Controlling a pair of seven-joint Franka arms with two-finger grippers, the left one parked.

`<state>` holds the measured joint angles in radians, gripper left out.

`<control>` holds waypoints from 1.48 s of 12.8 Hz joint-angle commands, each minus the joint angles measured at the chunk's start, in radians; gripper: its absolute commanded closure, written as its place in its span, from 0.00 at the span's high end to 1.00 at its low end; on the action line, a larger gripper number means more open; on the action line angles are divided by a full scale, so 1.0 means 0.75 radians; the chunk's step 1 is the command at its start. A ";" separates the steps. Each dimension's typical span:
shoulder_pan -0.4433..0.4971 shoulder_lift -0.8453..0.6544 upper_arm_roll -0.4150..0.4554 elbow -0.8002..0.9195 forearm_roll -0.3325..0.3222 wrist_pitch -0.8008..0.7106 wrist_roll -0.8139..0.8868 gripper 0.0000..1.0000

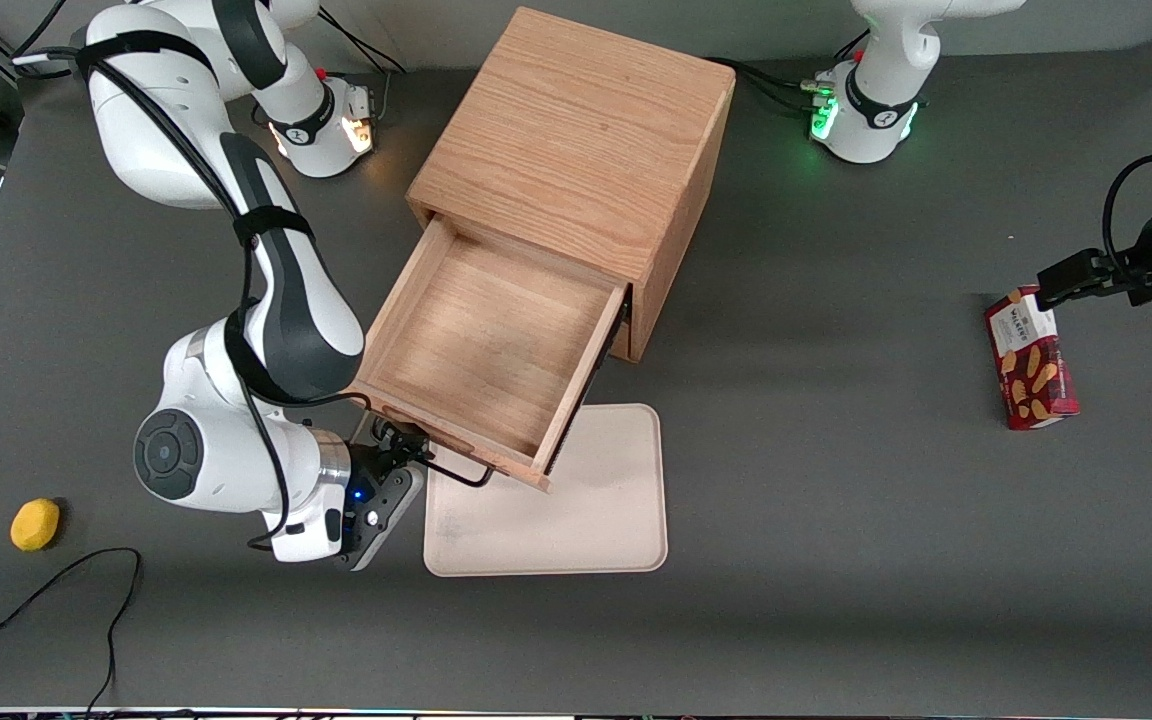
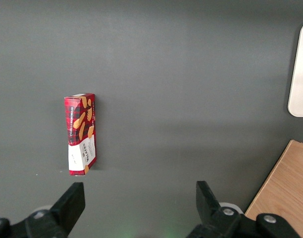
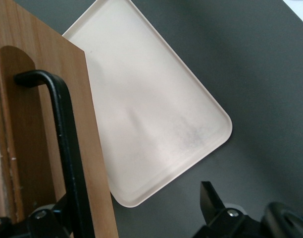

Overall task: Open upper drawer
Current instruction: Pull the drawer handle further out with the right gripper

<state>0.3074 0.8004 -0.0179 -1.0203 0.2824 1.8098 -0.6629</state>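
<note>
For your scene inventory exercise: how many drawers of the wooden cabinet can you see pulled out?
1. The upper drawer is pulled out over the tray, the gripper at its handle. A lower drawer may be hidden beneath it.

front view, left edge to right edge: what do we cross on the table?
Yellow fruit → tool at the handle of the pulled-out upper drawer → beige tray, partly under the drawer → red cookie box.
</note>
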 commanded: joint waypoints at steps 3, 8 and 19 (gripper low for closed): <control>-0.034 0.035 0.008 0.090 -0.017 -0.024 -0.018 1.00; -0.015 0.033 0.014 0.090 -0.014 -0.120 -0.016 1.00; -0.021 0.027 0.036 0.135 -0.014 -0.218 -0.006 1.00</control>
<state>0.3040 0.8034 -0.0002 -0.9565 0.2822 1.6684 -0.6629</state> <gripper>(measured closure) 0.000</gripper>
